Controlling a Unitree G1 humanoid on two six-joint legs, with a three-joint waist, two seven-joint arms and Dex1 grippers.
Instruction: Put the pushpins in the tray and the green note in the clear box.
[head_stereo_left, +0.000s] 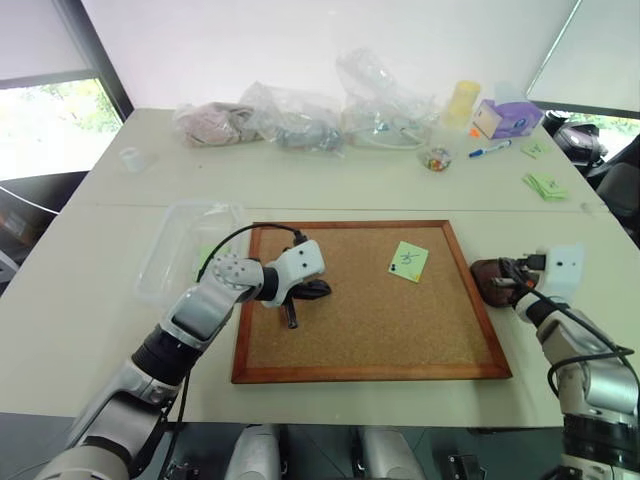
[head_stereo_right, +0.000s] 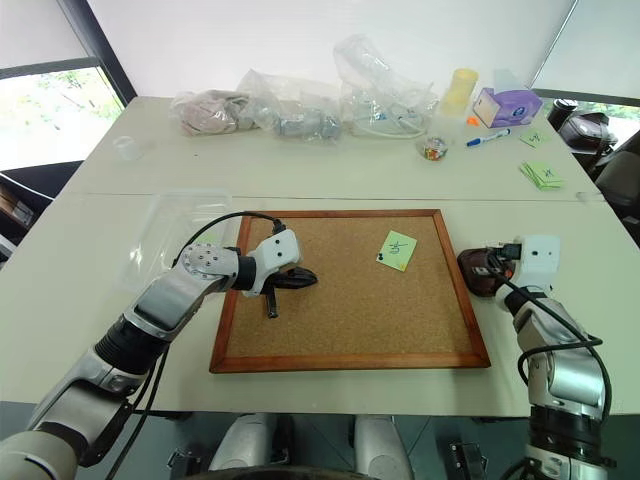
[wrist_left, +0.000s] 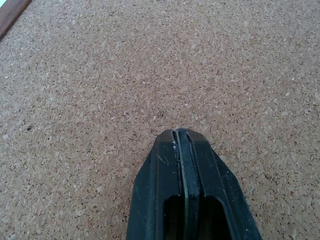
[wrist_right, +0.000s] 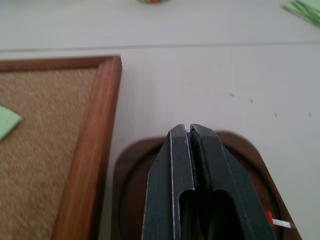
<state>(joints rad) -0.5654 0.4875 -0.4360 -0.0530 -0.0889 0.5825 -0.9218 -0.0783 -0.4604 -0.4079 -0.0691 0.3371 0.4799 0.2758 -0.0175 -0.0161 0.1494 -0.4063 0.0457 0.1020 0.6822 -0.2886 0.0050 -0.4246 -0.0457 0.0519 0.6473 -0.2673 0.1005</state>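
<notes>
Pushpins are partly dealt with, as far as I can judge: one red-headed pin (wrist_right: 274, 220) is lying inside the tray (wrist_right: 125, 165), while a dark pin (head_stereo_right: 381, 257) is sitting at the lower left corner of the green note (head_stereo_right: 397, 250), apparently pinning it to the corkboard (head_stereo_right: 340, 345). The tray is resting on the table just beside the board's right edge. The clear box (head_stereo_left: 170, 240) is waiting just off the board's left edge, and whether anything is lying in it I cannot tell. So the note is not yet going into the box, and at least that one pin is remaining to move. The right gripper (wrist_right: 190, 131) is hanging over the tray with its fingers pressed together; a bit of a blue pin is showing between their tips. The left gripper (wrist_left: 179, 134) is hovering over bare cork on the board's left half, fingers closed on nothing.
</notes>
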